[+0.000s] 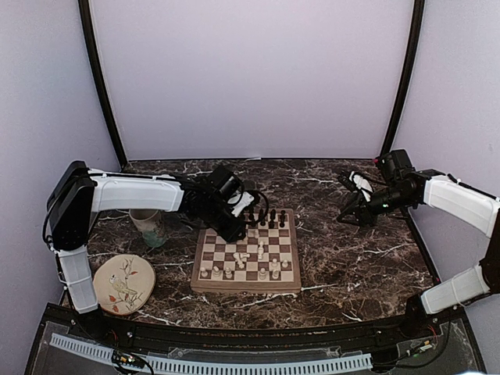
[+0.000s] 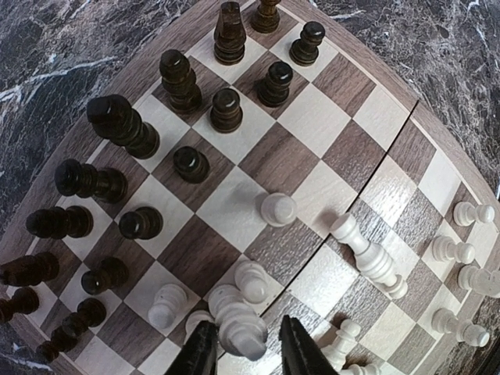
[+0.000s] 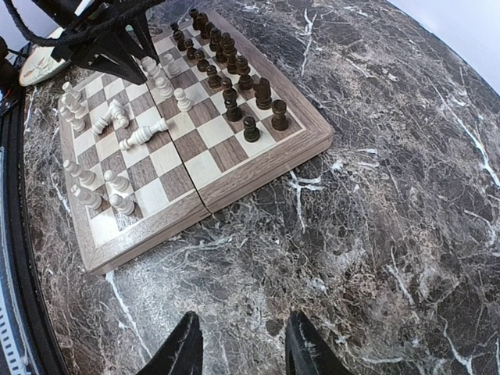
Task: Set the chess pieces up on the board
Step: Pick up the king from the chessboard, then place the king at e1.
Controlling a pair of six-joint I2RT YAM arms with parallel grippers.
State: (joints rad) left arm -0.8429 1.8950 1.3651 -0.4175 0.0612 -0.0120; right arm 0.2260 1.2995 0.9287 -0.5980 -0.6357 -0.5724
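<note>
Marble table (image 1: 351, 250), mug (image 1: 147, 225) near board (image 1: 246, 287): left fingers (image 2: 199, 355) straddle white piece (image 2: 234, 324), grip unclear; right fingers (image 3: 183, 348) apart, empty.

My left arm (image 1: 133, 194) and my right arm (image 1: 461, 201) look alike: smooth white shells cover the long links, and bulky matte black housings sit at the joints. Thin black cables (image 1: 260, 201) loop around my left wrist. My left end effector (image 2: 246, 355) has two dark, glossy, tapering fingers (image 2: 199, 355). My right end effector (image 3: 242, 348) has the same pair of black fingers, and a small white part shows on its black wrist body.
</note>
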